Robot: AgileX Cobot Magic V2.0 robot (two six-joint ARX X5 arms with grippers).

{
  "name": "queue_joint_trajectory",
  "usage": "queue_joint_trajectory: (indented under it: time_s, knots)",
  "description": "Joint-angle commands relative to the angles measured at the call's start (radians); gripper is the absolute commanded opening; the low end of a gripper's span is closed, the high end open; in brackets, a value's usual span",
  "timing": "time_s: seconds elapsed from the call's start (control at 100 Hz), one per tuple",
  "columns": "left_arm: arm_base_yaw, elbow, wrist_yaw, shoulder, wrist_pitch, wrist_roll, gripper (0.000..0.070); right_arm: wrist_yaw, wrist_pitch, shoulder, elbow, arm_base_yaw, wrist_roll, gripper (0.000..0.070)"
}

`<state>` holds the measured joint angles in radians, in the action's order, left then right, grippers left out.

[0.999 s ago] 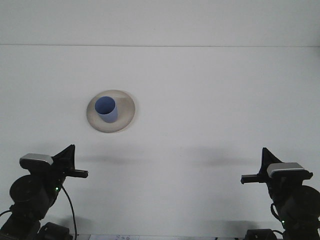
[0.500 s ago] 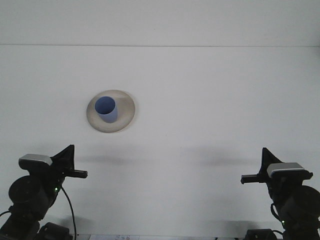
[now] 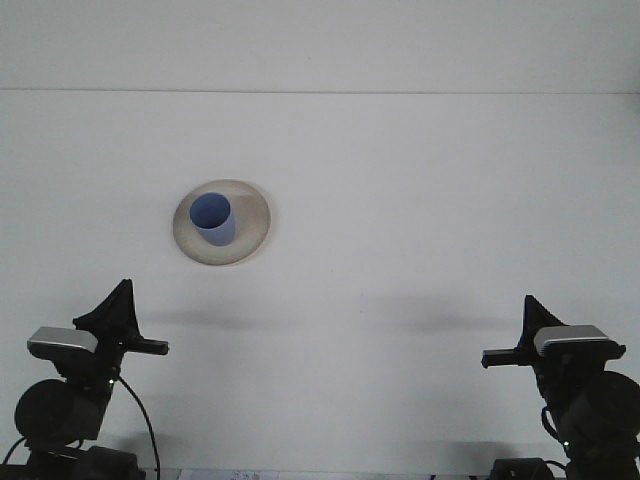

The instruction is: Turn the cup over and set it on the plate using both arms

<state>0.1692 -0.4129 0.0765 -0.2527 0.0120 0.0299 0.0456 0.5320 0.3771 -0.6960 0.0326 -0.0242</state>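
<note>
Sitting upright on its plate, the cup is leaving little to go wrong

Standing mouth-up, the blue cup [image 3: 213,218] is resting on the beige plate [image 3: 252,222], left of centre and in the middle depth of the white table [image 3: 420,200]; judging from that, the task is looking as good as finished, and any trouble from here would be coming from the arms themselves.

The cup is sitting slightly toward the left side of the plate rather than dead centre; a careless sweep of the left arm forward and rightward across the table could be clipping the cup's wall and tipping it onto the plate's rim, or nudging the plate itself across the smooth surface; the cup is looking light and tall enough for its base to topple under a side knock. A renewed grasp attempt would be risking the same, since nothing is calling for one.

The left gripper [image 3: 125,325] is sitting at the near left corner, well apart from the plate, its dark wedge-shaped claw pointing up and slightly right above the wrist camera housing; whether its claw is open or closed I cannot tell from this angle, though nothing is showing between or beside it. The right gripper [image 3: 520,340] is sitting at the near right corner, farther still from the cup, its claw seen edge-on; its state too I cannot tell. Both arms are holding their grippers raised above the table near the table's near edge.
</note>
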Motion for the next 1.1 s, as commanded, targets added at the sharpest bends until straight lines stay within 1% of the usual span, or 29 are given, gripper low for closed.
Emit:
queue_joint_trajectory:
  time_s: [0.0,0.1,0.21,0.32,0.51,1.089]
  knots:
    - [-0.013,0.061,-0.011,0.045,0.051,-0.019,0.0015,-0.001,-0.016,0.003,-0.009,0.001,-0.006,0.0000]
    - [-0.038,0.167,-0.058,0.130,0.082,-0.019,0.0015,-0.001,-0.016,0.003,-0.009,0.001,-0.006,0.0000]
    - [-0.061,0.263,-0.086,0.211,0.095,-0.014,0.0015,-0.001,-0.016,0.003,-0.009,0.001,-0.006,0.0000]
    - [-0.074,0.327,-0.086,0.250,0.119,0.009,0.0014,-0.001,-0.016,0.003,-0.009,0.001,-0.006,0.0000]
    - [-0.081,0.399,-0.086,0.250,0.206,0.021,0.0015,-0.001,-0.016,0.003,-0.009,0.001,-0.006,0.0000]
    - [-0.081,0.399,-0.086,0.249,0.199,0.016,0.0015,-0.001,-0.016,0.003,-0.010,0.001,-0.006,0.0000]
